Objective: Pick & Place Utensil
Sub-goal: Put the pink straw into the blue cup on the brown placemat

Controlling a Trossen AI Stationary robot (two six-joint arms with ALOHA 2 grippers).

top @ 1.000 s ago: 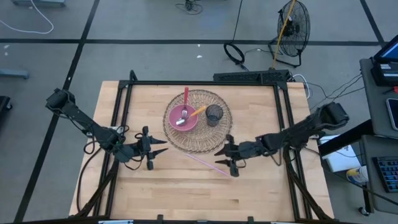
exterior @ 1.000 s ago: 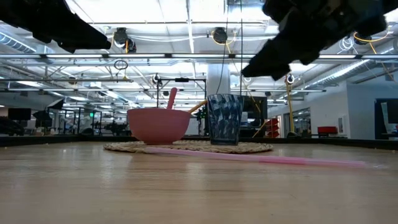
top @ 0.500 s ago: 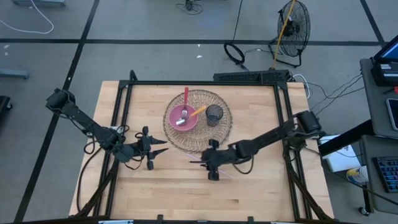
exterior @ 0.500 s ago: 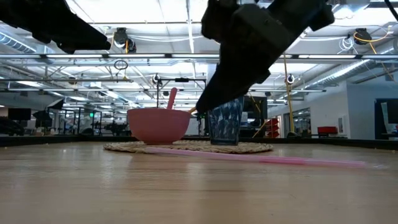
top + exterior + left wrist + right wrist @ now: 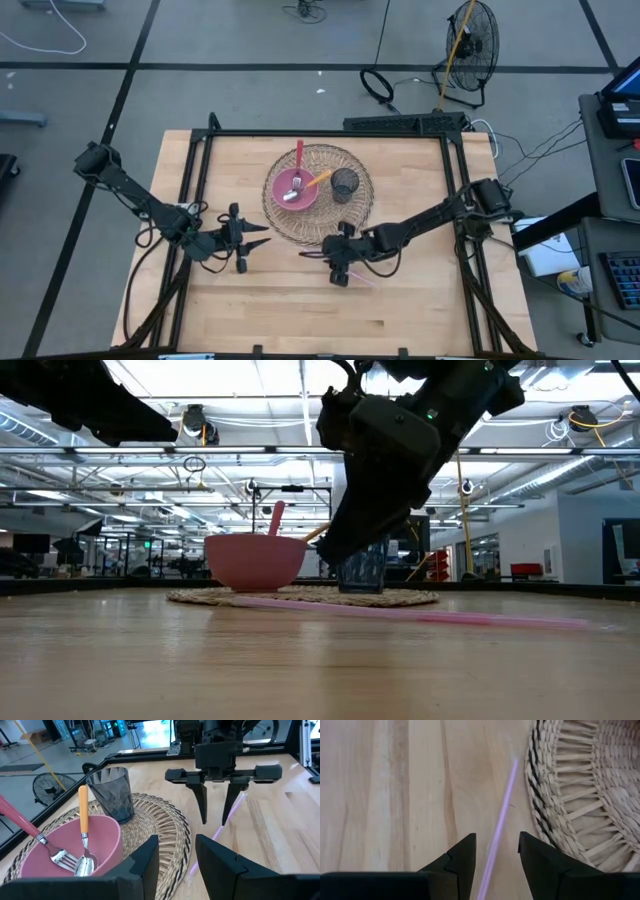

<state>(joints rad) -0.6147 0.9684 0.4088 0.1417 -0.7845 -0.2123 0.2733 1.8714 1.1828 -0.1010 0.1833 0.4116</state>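
A pink straw [image 5: 503, 810] lies flat on the wooden table, just near of the woven mat [image 5: 352, 212]; it also shows in the high view [image 5: 358, 277] and the low view [image 5: 400, 612]. My right gripper [image 5: 495, 840] hovers above the straw, fingers pointing down, open, one on either side of it without touching. It also shows in the left wrist view [image 5: 214, 821] and the high view [image 5: 322, 256]. On the mat stand a pink bowl [image 5: 291, 190] with a fork and a spoon, and a dark cup [image 5: 343, 184]. My left gripper [image 5: 262, 237] waits open, left of the mat.
The woven mat's rim [image 5: 545, 815] runs close beside the straw on its far side. The black frame rails [image 5: 455, 190] border the table on its left, right and far sides. Bare wood [image 5: 300, 310] lies toward the near edge.
My right gripper has swung toward the table's left, from right of the straw to above its left part, and has come lower toward it. Its fingers have stayed open. The straw, the bowl and the cup have stayed where they were.
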